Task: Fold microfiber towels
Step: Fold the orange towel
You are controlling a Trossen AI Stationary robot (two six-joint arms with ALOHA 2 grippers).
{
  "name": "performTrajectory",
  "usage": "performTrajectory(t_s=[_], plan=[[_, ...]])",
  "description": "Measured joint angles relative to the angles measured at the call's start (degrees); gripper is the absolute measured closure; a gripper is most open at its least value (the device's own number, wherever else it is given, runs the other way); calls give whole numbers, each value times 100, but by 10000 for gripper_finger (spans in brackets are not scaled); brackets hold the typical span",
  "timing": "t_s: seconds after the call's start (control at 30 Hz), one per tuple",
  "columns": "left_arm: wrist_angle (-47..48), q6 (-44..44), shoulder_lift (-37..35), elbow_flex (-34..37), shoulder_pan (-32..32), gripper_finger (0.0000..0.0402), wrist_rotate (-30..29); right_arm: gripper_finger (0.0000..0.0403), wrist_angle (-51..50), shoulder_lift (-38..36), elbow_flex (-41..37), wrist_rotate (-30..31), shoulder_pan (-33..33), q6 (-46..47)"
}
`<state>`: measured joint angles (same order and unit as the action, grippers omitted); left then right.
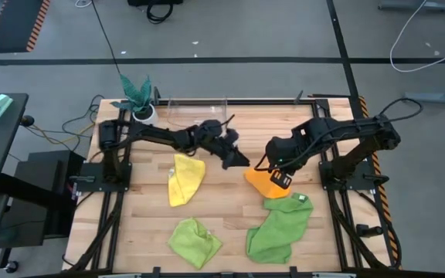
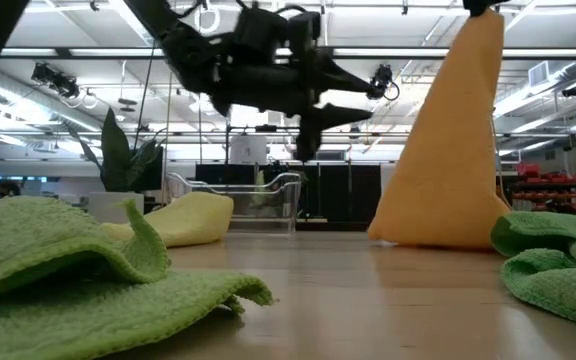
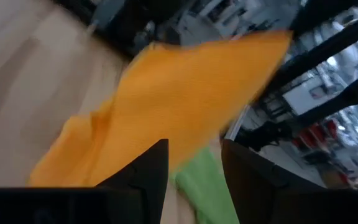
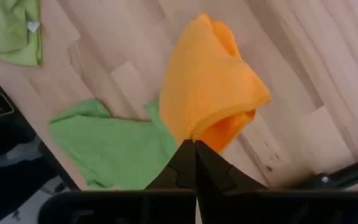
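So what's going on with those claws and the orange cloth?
Right claw shut on orange towel, lifting it. Left claw open, empty, alongside. Nothing blocking.

Robotics lab: wooden bench point(image 1: 222, 224), ceiling strip-lights point(image 2: 58, 52).

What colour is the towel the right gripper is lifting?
Orange. The orange towel hangs from the right gripper; the right wrist view shows it best.

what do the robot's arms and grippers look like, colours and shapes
Both arms are dark, near black, built of jointed tubular segments with bulky housings. The left gripper ends in two flat, tapering black fingers. The right gripper has matching black fingers narrowing to a point, with a small white patch on its wrist. Black cables loop by the right arm's base.
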<state>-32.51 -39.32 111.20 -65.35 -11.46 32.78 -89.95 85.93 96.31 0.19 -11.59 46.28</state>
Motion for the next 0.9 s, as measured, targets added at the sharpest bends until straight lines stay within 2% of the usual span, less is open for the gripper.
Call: performTrajectory(t_s=[0.13,0.33,0.53,0.73,0.9], plan=[[97,-75,564,-677,-35,245,473,403,-4,0,0,2,-83,146],[574,-37,889,-1313,-174,241,589,403,-9,0,0,66,-226,189],[671,50,902,-1363,-223,254,610,403,-7,0,0,423,-65,-89],[673,-49,902,-1363,-9,278,825,403,-7,-6,0,563,365,-482],[671,-49,902,-1361,52,282,882,403,-7,-74,-2,602,711,-739]])
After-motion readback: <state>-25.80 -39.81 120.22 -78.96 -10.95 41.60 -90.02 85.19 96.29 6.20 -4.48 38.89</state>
